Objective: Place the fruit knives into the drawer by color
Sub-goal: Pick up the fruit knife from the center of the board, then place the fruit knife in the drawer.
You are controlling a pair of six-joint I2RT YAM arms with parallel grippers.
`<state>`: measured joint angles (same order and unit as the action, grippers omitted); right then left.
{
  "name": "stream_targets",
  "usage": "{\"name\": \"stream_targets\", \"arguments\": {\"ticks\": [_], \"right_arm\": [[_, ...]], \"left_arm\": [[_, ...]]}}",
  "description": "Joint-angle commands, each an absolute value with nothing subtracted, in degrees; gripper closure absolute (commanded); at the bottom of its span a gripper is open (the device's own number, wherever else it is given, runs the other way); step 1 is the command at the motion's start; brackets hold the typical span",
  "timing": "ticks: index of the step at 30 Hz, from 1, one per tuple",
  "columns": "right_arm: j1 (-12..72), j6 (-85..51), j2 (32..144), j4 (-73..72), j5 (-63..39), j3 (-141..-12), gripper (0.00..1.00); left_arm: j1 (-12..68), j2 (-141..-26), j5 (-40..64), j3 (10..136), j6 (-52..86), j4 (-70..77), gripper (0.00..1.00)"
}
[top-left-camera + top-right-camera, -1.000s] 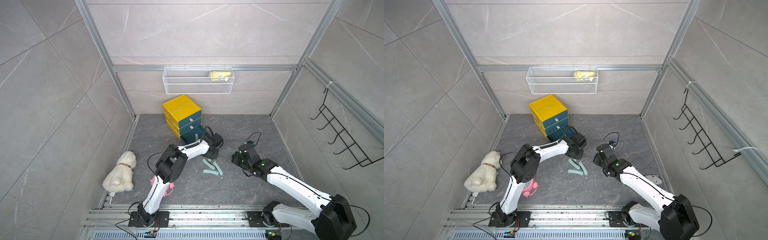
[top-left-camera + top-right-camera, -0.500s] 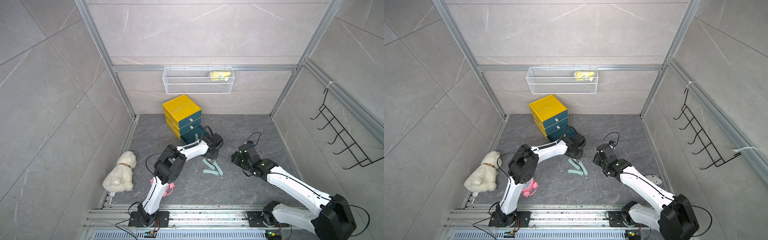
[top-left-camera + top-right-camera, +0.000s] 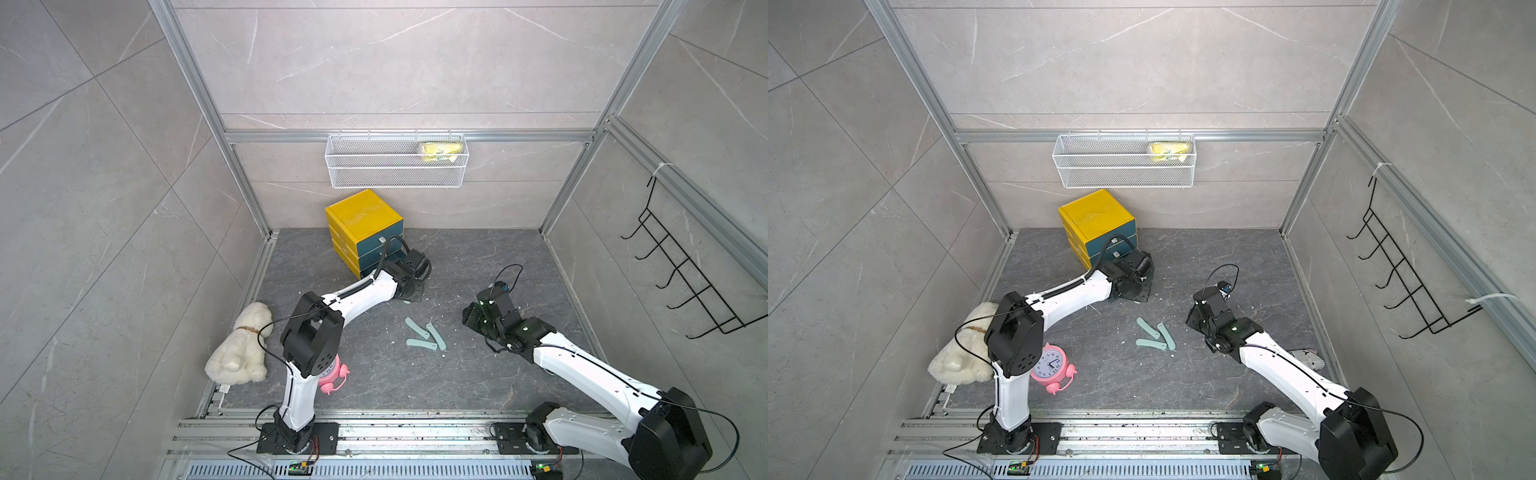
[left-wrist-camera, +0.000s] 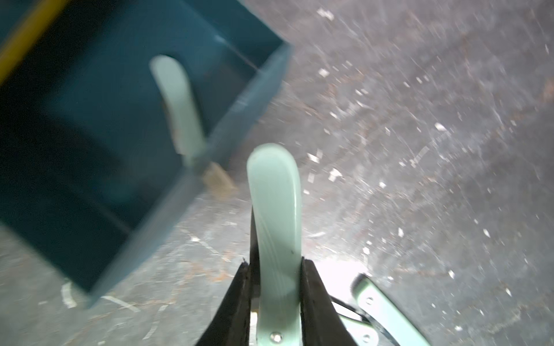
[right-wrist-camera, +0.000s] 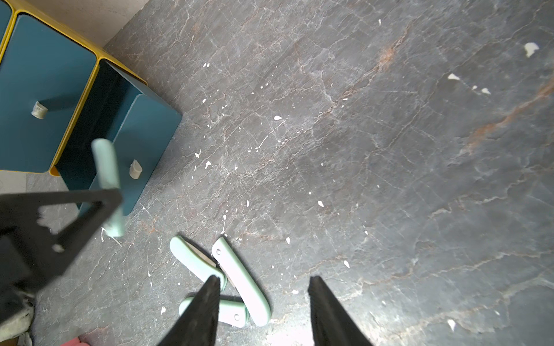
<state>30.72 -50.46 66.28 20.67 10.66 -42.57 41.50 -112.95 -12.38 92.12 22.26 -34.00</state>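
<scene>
L gripper (image 4: 275, 264) clamps teal knife (image 4: 274, 194) by drawer (image 4: 242, 116), prob. bottom; R gripper (image 5: 263, 278) agape.

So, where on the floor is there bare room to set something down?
Bare floor lies between the chest, the back wall and the right arm; another patch lies between the three loose knives and the front rail. Crowded: by the open drawer, where the left fingers hold a knife, and by the dog and clock.

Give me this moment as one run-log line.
left tool: shut on held teal knife, beside open bottom drawer | in drawer: stored teal knife | right tool: open, empty, near three floor knives
</scene>
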Motion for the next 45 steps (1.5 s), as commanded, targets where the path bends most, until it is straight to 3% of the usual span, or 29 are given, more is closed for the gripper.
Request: {"name": "stream_targets", "arguments": {"ticks": [1, 11, 20, 28, 34, 45], "right_arm": [[30.4, -51.5, 67.0, 19.8, 10.0, -41.7, 0.50], [30.4, -51.7, 67.1, 19.6, 9.5, -41.4, 0.50], [30.4, -48.9, 67.4, 19.3, 7.5, -41.9, 0.44], [31.8, -42.5, 75.7, 18.7, -0.8, -44.6, 0.46], [39.7, -37.4, 84.0, 22.4, 3.2, -49.8, 0.48], [47.4, -28.5, 97.6, 25.1, 7.6, -64.2, 0.45]], "left_arm": [[39.5, -110.0, -16.3, 92.8, 19.8, -32.8, 0.76], [37.2, -117.4, -26.8, 99.6, 13.8, -33.0, 0.76], [37.0, -118.1, -25.9, 101.2, 15.5, -33.7, 0.34], [38.2, -104.7, -15.0, 93.2, 20.5, -29.2, 0.24], [41.9, -91.8, -9.6, 78.8, 24.9, -22.8, 0.23], [43.7, -68.8, -12.6, 54.0, 33.2, -20.4, 0.21]]}}
